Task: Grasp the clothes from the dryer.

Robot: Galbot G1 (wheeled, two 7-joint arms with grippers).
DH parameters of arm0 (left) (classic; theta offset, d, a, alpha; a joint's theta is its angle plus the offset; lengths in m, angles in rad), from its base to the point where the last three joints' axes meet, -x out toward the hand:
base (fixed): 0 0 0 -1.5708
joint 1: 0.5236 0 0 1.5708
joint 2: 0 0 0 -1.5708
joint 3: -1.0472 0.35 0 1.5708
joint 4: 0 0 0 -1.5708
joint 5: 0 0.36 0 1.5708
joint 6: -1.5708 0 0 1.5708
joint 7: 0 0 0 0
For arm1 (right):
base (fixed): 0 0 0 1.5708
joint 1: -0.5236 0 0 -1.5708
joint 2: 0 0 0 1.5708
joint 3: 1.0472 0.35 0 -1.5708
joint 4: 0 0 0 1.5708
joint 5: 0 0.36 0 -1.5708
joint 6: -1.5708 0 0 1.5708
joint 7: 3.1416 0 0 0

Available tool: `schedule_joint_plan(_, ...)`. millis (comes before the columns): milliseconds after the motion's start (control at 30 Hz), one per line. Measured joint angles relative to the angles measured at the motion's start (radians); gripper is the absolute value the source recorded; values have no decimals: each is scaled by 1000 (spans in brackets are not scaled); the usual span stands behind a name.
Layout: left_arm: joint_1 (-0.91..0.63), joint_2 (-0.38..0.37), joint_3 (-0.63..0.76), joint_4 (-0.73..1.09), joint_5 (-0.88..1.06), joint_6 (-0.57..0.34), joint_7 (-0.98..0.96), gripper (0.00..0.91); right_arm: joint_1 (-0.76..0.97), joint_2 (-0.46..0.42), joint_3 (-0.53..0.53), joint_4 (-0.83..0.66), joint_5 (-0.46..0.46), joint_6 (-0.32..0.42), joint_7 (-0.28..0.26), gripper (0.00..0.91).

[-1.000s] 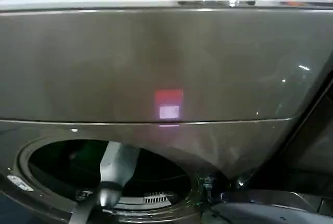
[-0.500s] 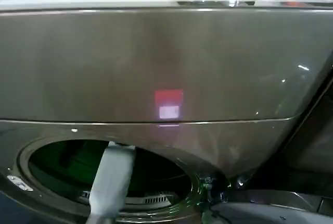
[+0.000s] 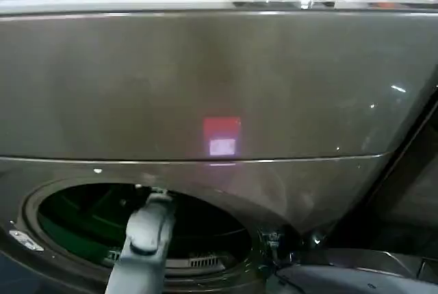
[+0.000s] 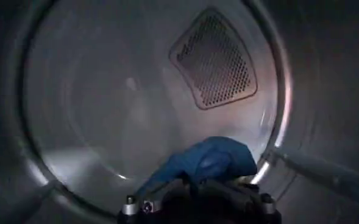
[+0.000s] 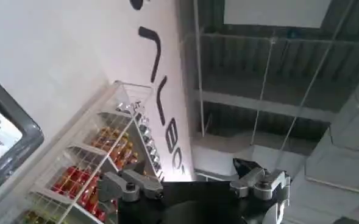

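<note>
Left gripper (image 4: 197,198) sits deep inside the dryer (image 3: 205,89), reached through the round opening at about 7 o'clock in the head view, where the grey left arm (image 3: 144,239) passes over the rim. From the left wrist camera, the dark gripper body lies low in the drum, and the clothes (image 4: 206,161) rest right against its front: a rumpled blue bundle held in the fingers, toward 5 o'clock of the round back wall. The fingers are closed on the fabric. A perforated vent panel (image 4: 214,59) sits on the back wall at about 1 o'clock.

Right gripper (image 5: 194,189) is held away from the machine, pointing up toward a ceiling and a wire rack of bottles (image 5: 94,176); its fingers are spread open.
</note>
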Motion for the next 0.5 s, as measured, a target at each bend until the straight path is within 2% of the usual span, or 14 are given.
schedule_joint_plan(167, 108, 6, -3, -75, 6, -25, -7, 0, 3, -2, 3, -2, 6, -3, -2, 907)
schedule_joint_plan(500, 218, 17, -10, -154, 11, -24, -12, 0, -1, -4, 12, -2, 16, -19, -5, 907)
